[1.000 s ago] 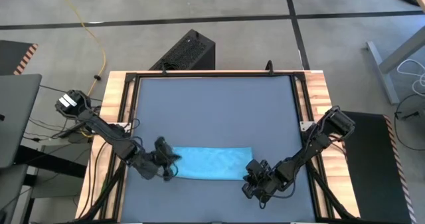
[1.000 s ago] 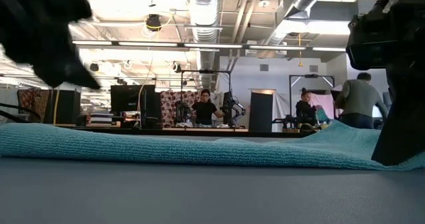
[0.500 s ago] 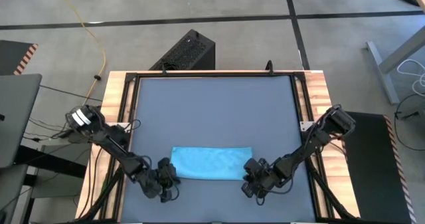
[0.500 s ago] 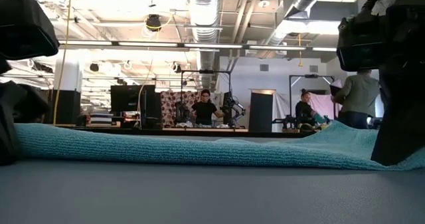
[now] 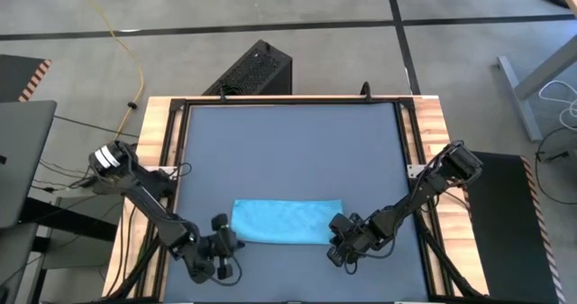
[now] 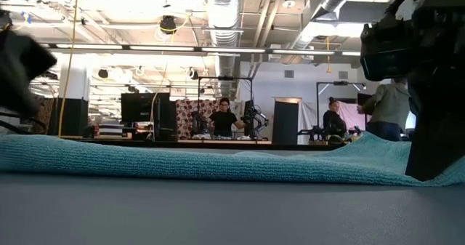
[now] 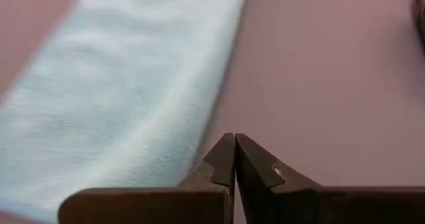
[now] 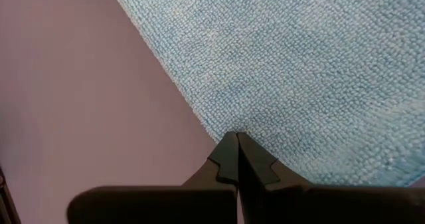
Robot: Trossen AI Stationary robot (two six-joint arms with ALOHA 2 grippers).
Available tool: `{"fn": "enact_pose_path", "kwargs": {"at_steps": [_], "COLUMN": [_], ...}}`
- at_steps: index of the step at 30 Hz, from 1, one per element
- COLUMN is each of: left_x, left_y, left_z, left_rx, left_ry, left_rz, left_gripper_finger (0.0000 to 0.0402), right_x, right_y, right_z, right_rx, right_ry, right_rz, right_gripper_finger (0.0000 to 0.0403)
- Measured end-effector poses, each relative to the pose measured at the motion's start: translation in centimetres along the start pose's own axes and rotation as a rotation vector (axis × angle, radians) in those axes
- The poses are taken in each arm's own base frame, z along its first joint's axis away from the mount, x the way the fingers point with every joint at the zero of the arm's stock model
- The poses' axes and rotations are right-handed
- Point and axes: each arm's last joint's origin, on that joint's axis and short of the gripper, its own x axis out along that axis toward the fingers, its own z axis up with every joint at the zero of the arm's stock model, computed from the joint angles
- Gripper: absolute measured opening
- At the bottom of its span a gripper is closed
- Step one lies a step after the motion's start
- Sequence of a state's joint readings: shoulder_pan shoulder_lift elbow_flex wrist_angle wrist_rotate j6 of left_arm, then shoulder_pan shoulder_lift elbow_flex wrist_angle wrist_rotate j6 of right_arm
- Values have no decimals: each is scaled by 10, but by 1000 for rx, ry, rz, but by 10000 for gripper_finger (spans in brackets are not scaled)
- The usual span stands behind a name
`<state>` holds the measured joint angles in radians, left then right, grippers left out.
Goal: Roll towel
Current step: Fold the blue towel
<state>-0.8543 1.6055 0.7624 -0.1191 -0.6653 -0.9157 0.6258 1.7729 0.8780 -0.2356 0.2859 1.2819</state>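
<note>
towel (image 5: 287,222) — between both shut fingers (image 8: 247,159)

My left gripper (image 5: 219,244) and right gripper (image 5: 338,241) are both closed, each arm stretched low with its wrist bent inward toward the other.

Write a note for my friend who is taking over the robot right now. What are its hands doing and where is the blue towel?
Left gripper: shut, holding nothing, off the towel's left end, just above the table.
Right gripper: shut, tips at the towel's right end near its front edge; the wrist view does not show whether cloth is pinched.
Towel: folded into a long strip near the table's front edge, lying flat, with the right end slightly raised in the low view.
Done: towel laid out as a strip.
Left: no roll started; the whole rolling is still to do.
</note>
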Motion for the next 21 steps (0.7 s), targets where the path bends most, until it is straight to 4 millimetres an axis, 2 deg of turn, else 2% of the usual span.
{"fn": "enact_pose_path", "kwargs": {"at_steps": [5, 7, 10, 21], "left_x": [1, 2, 6, 7], "left_y": [22, 22, 25, 27], "left_z": [5, 10, 7, 2], "left_rx": [14, 15, 52, 48], "left_ry": [64, 92, 175, 257], "left_rz": [121, 84, 53, 29], "left_gripper_finger": [0, 0, 0, 0], "right_x": [0, 0, 0, 0], "right_y": [0, 0, 0, 0], "right_z": [0, 0, 0, 0], "right_rx": [0, 0, 0, 0], "right_ry": [-1, -1, -4, -15], "right_rz": [0, 0, 0, 0], "right_gripper_finger": [17, 17, 17, 17]}}
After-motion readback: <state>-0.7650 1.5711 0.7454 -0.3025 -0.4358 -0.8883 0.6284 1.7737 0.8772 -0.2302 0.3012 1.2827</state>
